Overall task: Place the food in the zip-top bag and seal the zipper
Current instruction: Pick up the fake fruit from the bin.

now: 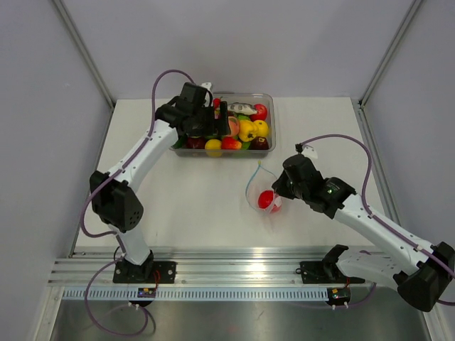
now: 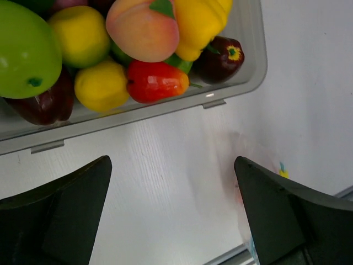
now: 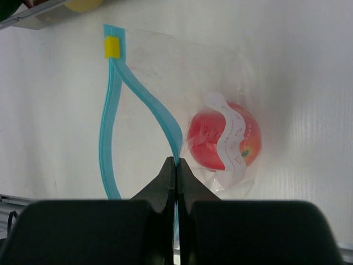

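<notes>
- Looking from the top camera: left pincer (image 1: 205,125) hangs over the near-left part of the clear tub (image 1: 269,99), which is full of toy fruit and stands at the far side of the desk (image 1: 192,206). Its jaws can't be told from up here.
- Same view: right pincer (image 1: 274,187) is at the zip-top bag (image 1: 256,186). The bag is held up mid-desk, apart from the tub and nearer the right arm. The red fruit (image 1: 266,199) is inside it.
- Left wrist: left pincer (image 2: 171,212) has its jaws wide apart with nothing between them, only bare desk underneath.
- Left wrist: the tub's wall is just beyond the fingertips. The green apple (image 2: 25,52) is in the tub at the picture's left edge, next to a lemon (image 2: 102,85), a peach (image 2: 142,27) and a yellow pepper (image 2: 201,19).
- Right wrist: right pincer (image 3: 176,165) has its jaws together, clamped on the teal zipper (image 3: 107,138) at the near end of the bag's mouth.
- Right wrist: the zipper's two strips bow apart in a loop, so the mouth is unsealed. They meet at a yellow tab (image 3: 112,48) at the far end.
- Right wrist: the red fruit sits inside the clear bag, just right of the clamp point.
- Right wrist: a wavy white label (image 3: 231,135) runs across the front of the fruit. It carries faint print, too blurred to read.
</notes>
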`<state>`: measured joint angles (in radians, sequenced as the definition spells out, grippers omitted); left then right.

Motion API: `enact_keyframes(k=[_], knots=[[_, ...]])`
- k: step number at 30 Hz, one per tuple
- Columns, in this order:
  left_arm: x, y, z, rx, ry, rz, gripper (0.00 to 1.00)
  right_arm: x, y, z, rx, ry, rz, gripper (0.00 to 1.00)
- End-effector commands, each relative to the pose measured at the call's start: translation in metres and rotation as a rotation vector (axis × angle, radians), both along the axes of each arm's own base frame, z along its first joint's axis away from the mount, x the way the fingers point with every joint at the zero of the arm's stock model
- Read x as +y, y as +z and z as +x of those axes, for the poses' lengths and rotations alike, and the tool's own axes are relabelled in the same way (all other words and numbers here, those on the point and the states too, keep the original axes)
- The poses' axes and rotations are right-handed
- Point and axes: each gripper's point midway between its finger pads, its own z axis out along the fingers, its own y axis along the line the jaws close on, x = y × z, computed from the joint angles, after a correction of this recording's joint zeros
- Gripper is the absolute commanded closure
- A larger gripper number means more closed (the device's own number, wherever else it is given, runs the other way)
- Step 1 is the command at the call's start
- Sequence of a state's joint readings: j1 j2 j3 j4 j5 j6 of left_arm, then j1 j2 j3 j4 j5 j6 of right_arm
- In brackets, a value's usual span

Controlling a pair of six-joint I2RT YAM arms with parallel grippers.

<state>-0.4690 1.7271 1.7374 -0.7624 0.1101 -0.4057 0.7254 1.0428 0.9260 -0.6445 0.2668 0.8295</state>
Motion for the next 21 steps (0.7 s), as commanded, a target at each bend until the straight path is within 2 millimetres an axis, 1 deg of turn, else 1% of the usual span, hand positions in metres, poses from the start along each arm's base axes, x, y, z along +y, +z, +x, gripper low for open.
enact_keyframes(k=[1,2,3,5,6,8,9,10,12,13,14,16,17,20,21], knots=[[0.001,0.0,0.032,-0.04,0.108,0.02,0.01,0.012,0.024,0.011,-0.064,0.027,0.056,1.0],[0.002,-0.001,0.042,-0.059,0.134,0.031,0.01,0.013,0.025,0.011,-0.066,0.028,0.059,1.0],[-0.002,-0.011,0.052,-0.049,0.137,0.036,0.01,0.013,0.025,0.011,-0.067,0.03,0.057,1.0],[-0.008,-0.015,0.062,-0.048,0.144,0.028,0.01,0.013,0.026,0.012,-0.068,0.033,0.056,1.0],[-0.013,-0.021,0.072,-0.046,0.145,0.025,0.01,0.014,0.027,0.012,-0.069,0.034,0.058,1.0],[-0.02,-0.024,0.083,-0.055,0.148,0.014,0.01,0.014,0.027,0.011,-0.068,0.038,0.058,1.0],[-0.023,-0.018,0.09,-0.074,0.152,0.006,0.01,0.014,0.027,0.01,-0.066,0.039,0.058,1.0],[-0.025,-0.031,0.097,-0.06,0.156,0.018,0.01,0.014,0.027,0.01,-0.066,0.039,0.061,1.0],[-0.026,-0.036,0.106,-0.063,0.166,0.036,0.01,0.013,0.027,0.009,-0.065,0.037,0.066,1.0],[-0.027,-0.033,0.112,-0.078,0.166,0.035,0.01,0.015,0.027,0.008,-0.063,0.043,0.076,1.0],[-0.027,-0.044,0.117,-0.069,0.173,0.055,0.01,0.015,0.025,0.007,-0.063,0.043,0.076,1.0],[-0.029,-0.044,0.126,-0.091,0.171,0.062,0.01,0.015,0.024,0.006,-0.058,0.044,0.083,1.0],[-0.031,-0.053,0.129,-0.084,0.167,0.07,0.01,0.015,0.022,0.006,-0.056,0.045,0.083,1.0],[-0.033,-0.058,0.135,-0.09,0.162,0.085,0.01,0.016,0.019,0.005,-0.053,0.045,0.09,1.0],[-0.033,-0.063,0.137,-0.084,0.161,0.091,0.01,0.016,0.018,0.004,-0.051,0.045,0.091,1.0]])
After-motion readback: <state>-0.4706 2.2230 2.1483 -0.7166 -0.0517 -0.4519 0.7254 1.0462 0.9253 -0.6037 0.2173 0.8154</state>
